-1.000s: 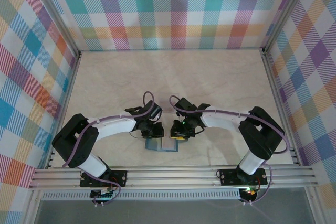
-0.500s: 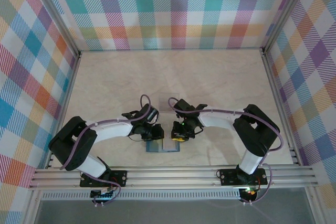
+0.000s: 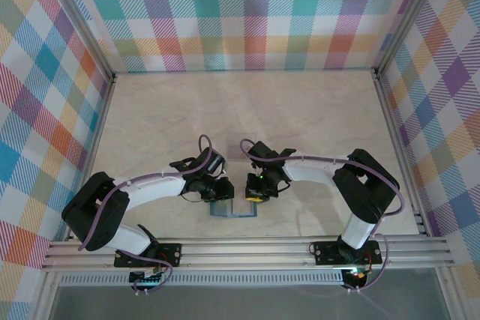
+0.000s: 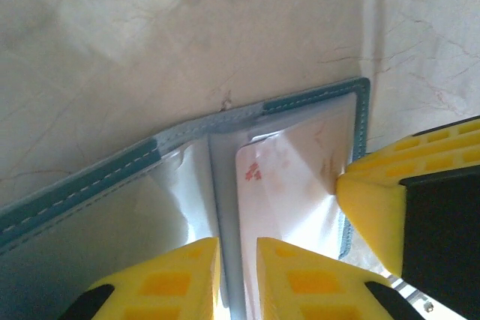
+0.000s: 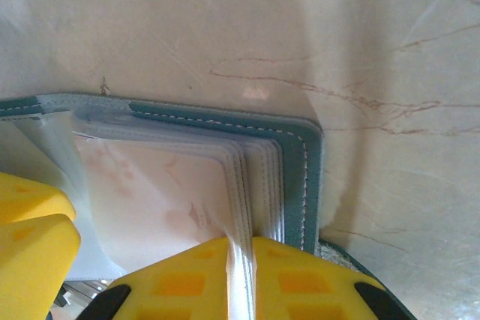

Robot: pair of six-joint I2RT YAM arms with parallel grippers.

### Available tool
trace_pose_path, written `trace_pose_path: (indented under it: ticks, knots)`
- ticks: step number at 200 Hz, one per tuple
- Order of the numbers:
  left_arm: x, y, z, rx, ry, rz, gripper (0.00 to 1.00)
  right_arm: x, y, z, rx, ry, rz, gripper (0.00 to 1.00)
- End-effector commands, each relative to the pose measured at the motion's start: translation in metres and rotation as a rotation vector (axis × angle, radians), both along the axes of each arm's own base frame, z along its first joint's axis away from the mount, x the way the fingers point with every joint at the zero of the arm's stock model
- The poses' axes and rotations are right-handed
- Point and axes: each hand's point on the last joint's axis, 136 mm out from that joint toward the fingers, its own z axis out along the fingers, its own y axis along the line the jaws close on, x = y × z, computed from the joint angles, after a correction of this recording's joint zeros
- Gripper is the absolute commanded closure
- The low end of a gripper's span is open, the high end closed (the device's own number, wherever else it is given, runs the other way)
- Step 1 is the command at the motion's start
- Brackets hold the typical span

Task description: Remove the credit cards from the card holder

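The card holder lies open, inside up, just inside the near edge of the worktop, about midway along that edge. Its teal stitched border frames a slate-blue inside with a stack of clear sleeves.

Both claws come down on its far half from above. The left claw stands over the middle fold. Its two yellow fingers are nearly pressed together, with the slate-blue strip of the fold showing below through the narrow gap between them.

Just right of that strip, a whitish credit card with a small red mark lies flat inside a sleeve on the holder's right half, one rounded corner towards the far border.

The right claw stands at the holder's right edge. Its fingers are drawn close on a thin pale leaf that rises on edge from the sleeve stack. Whether a card sits inside that leaf cannot be told. In the left wrist view one of the right claw's fingers touches the right margin of the card's sleeve.

In the overhead view the two claws stand side by side, near each other but apart.

Just beyond them a clear, faintly pinkish rectangular thing lies on the pale, marble-patterned worktop, which past it runs bare to the far edge, where plaid walls rise along the far and both side edges.
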Motion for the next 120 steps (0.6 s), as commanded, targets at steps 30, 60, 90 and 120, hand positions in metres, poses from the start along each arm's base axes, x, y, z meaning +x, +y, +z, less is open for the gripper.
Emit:
trace_pose_path:
  ticks: [30,60,90,120]
  knots:
    - [-0.002,-0.001,-0.008,0.005,0.039,-0.01,0.8,-0.004,-0.002,-0.009,-0.03,0.013,0.011,0.84]
    - [0.004,-0.008,-0.003,-0.029,0.013,-0.011,0.79,-0.004,-0.003,-0.009,-0.032,0.012,0.012,0.85]
    - [0.003,-0.01,-0.005,-0.041,0.021,-0.016,0.79,-0.004,-0.003,-0.009,-0.032,0.012,0.012,0.85]
    - [0.002,-0.012,-0.012,-0.041,0.04,-0.021,0.79,-0.005,-0.003,-0.01,-0.034,0.015,0.013,0.85]
